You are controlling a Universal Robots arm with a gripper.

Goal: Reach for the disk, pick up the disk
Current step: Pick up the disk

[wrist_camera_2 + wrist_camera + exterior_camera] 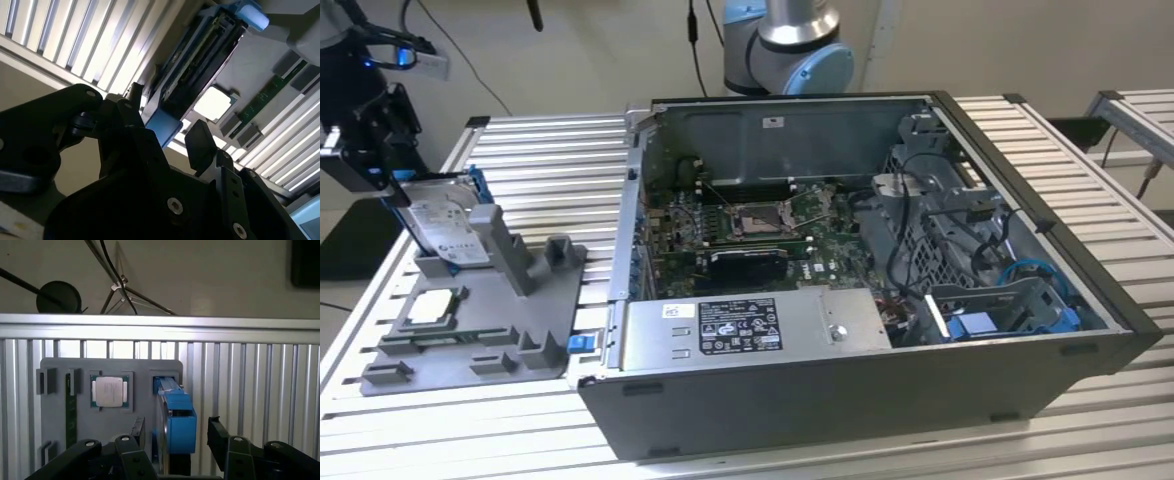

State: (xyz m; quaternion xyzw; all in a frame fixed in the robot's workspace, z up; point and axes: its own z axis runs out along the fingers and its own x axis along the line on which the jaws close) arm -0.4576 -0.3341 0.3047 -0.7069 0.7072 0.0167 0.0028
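The disk [444, 226] stands on edge in a slot at the back of the grey holder [534, 300], on the exterior view's left. Its white label faces out and a blue bracket frames it. My gripper [398, 185] hangs right over its upper corner. In the first wrist view the disk [177, 422] is edge-on and sits between the two black fingers [216, 432], with a small gap on each side. The second wrist view has the disk [200, 55] beyond the open gripper [167, 120], its blue corner lying between the fingers.
A small square silver chip [430, 307] and a green memory stick [71, 415] lie on the same holder. An open computer case [854, 400] with a silver power supply [747, 325] stands close on the exterior view's right. Everything rests on a slatted metal table [534, 150].
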